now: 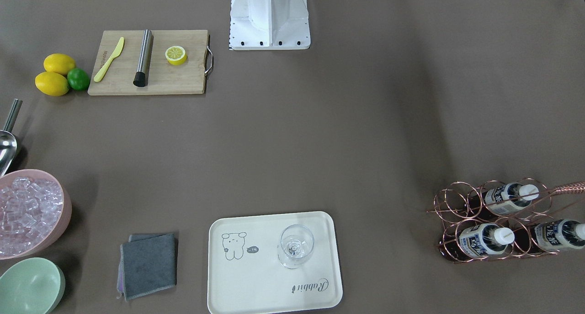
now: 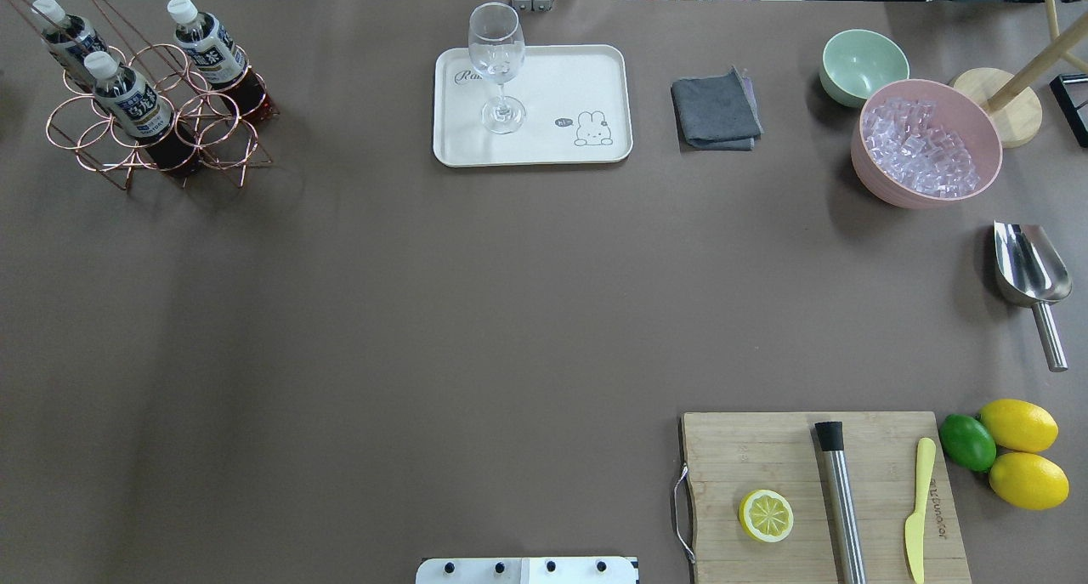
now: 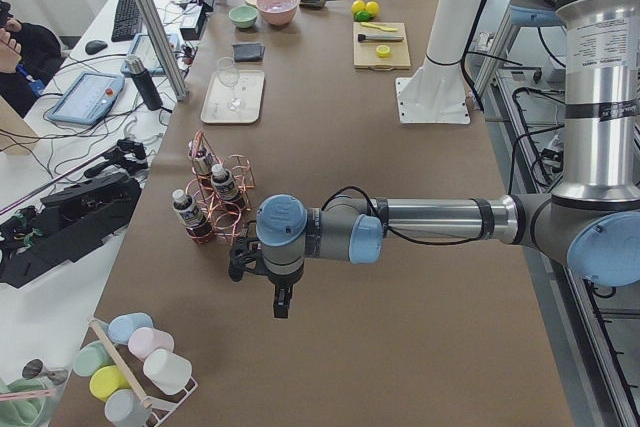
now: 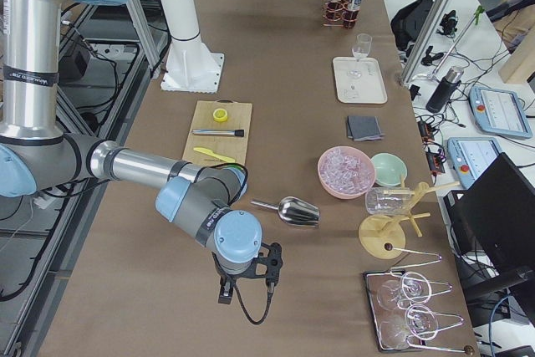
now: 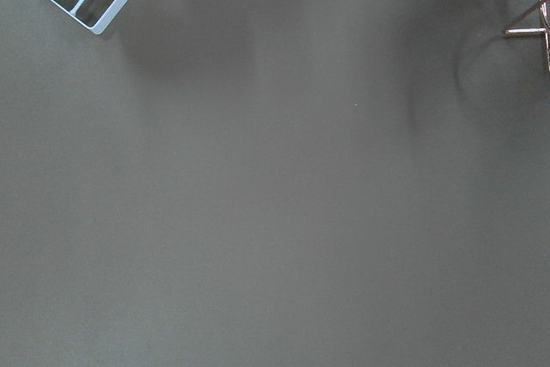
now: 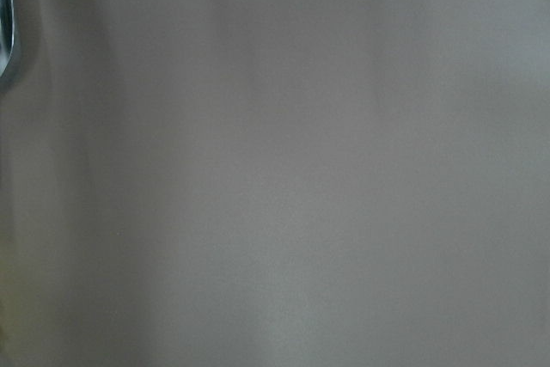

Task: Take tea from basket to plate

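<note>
Three tea bottles (image 2: 127, 99) with white caps stand in the copper wire basket (image 2: 85, 133) at the table's far left corner; they also show in the front-facing view (image 1: 484, 238). The cream plate (image 2: 544, 82) with the rabbit drawing lies at the far middle and bears an empty wine glass (image 2: 497, 65). My left gripper (image 3: 243, 265) shows only in the left side view, over bare table near the basket; I cannot tell if it is open. My right gripper (image 4: 269, 263) shows only in the right side view, beyond the metal scoop; I cannot tell if it is open.
A grey cloth (image 2: 716, 110), a pale green bowl (image 2: 860, 64), a pink bowl of ice (image 2: 925, 142) and a metal scoop (image 2: 1030, 269) lie at the right. A wooden cutting board (image 2: 765, 448) with a half lemon, muddler and knife is near right, whole citrus beside it.
</note>
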Controlling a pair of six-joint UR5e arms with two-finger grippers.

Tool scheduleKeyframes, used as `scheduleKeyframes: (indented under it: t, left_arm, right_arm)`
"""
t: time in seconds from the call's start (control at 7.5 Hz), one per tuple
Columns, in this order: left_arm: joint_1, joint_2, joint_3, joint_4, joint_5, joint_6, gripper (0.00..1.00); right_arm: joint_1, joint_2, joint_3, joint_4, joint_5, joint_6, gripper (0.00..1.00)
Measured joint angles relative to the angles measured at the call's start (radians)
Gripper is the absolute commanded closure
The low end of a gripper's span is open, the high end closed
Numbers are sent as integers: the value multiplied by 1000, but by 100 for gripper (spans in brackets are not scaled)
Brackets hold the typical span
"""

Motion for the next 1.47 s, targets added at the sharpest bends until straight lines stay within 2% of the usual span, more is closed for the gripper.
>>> scheduleKeyframes:
  t: [1.47]
  left_arm:
    - [-2,12,-26,3,-2,-2,1]
  right_arm:
    - [0,-5,0,-1,0,0,0]
